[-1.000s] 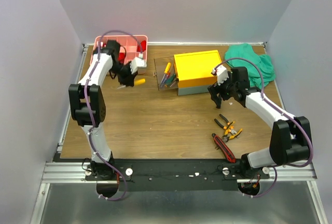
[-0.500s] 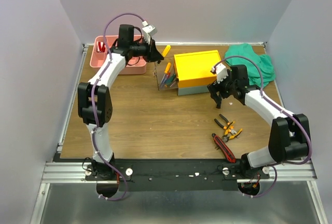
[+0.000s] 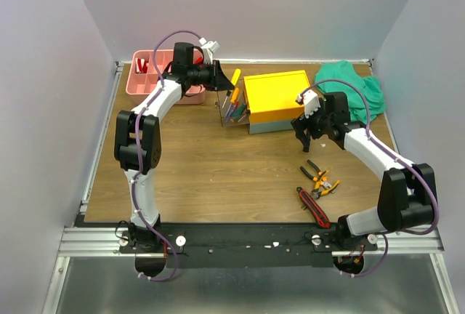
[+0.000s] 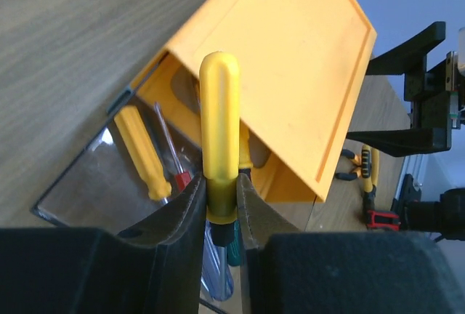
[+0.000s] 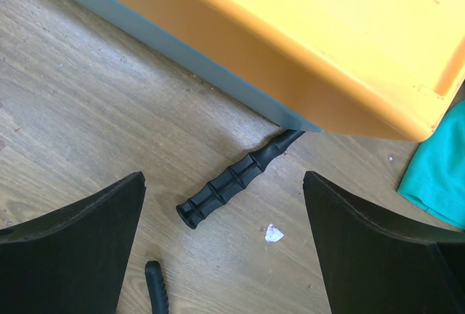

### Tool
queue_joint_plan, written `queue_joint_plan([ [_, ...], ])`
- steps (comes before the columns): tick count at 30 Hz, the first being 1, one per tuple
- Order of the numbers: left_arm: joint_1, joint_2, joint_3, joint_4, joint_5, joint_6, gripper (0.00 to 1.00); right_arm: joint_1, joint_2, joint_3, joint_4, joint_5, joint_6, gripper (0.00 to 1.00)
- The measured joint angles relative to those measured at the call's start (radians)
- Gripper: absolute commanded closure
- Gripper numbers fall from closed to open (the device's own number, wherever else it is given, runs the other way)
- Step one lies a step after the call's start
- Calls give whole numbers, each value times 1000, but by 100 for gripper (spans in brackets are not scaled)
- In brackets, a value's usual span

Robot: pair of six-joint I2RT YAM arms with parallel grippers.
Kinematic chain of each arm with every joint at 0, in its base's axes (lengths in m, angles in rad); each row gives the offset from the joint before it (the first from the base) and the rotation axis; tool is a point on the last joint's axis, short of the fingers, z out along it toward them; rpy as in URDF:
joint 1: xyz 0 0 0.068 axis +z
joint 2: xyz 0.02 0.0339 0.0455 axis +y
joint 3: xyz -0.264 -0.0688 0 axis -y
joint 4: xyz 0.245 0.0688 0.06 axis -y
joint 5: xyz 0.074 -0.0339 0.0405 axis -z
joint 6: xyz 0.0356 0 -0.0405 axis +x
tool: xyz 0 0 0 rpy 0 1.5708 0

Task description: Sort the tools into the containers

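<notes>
My left gripper (image 3: 222,78) is shut on a yellow-handled screwdriver (image 3: 234,76) (image 4: 219,125), gripping it near the collar with the handle pointing away. It hangs over the clear open end (image 3: 229,108) of the grey toolbox with the yellow lid (image 3: 276,96) (image 4: 298,52), where other screwdrivers (image 4: 142,153) lie. My right gripper (image 3: 306,129) (image 5: 224,196) stands open over the black hammer handle (image 5: 231,183), which pokes out from under the toolbox. The pink tray (image 3: 145,81) sits at the far left. Orange-and-black pliers (image 3: 320,178) and a red-and-black cutter (image 3: 313,207) lie on the table near the right arm.
A green cloth (image 3: 350,86) (image 5: 440,176) is bunched at the far right behind the toolbox. Another black handle tip (image 5: 156,286) lies near my right gripper. The table's back edge runs close behind the tray and toolbox.
My left arm has swung right from beside the pink tray to the toolbox's open end, carrying the yellow screwdriver. The right arm has not moved.
</notes>
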Motion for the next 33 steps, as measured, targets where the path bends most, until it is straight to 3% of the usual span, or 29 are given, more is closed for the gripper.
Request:
queue_joint_plan([
  [3, 0, -6, -22, -53, -11, 12, 43, 0, 0, 0, 0, 0, 0, 3],
  [9, 1, -47, -20, -110, -47, 42, 28, 0, 2, 3, 0, 0, 0, 3],
  [15, 3, -56, 113, -75, -50, 40, 27, 0, 15, 76, -4, -3, 32, 2],
  [20, 36, -143, 104, -68, -128, 61, 30, 0, -5, 170, -44, -47, 79, 1],
  [23, 95, -208, 24, -80, -197, 101, 37, -5, -31, 197, -46, -61, 107, 2],
  [26, 150, -246, -93, -84, -259, 136, 56, -21, -51, 218, -28, -59, 166, 5],
  [27, 169, -248, -137, -89, -280, 153, 69, -39, -50, 232, -20, -47, 189, 7],
  [30, 181, -240, -220, -120, -307, 184, 98, -93, -19, 280, 5, 13, 241, 24],
  [31, 179, -236, -235, -129, -307, 194, 100, -113, -3, 298, 10, 29, 253, 30],
  [32, 174, -230, -249, -137, -304, 203, 100, -131, 18, 319, 16, 46, 259, 44],
  [33, 171, -227, -254, -137, -299, 211, 100, -158, 46, 348, 23, 68, 267, 51],
])
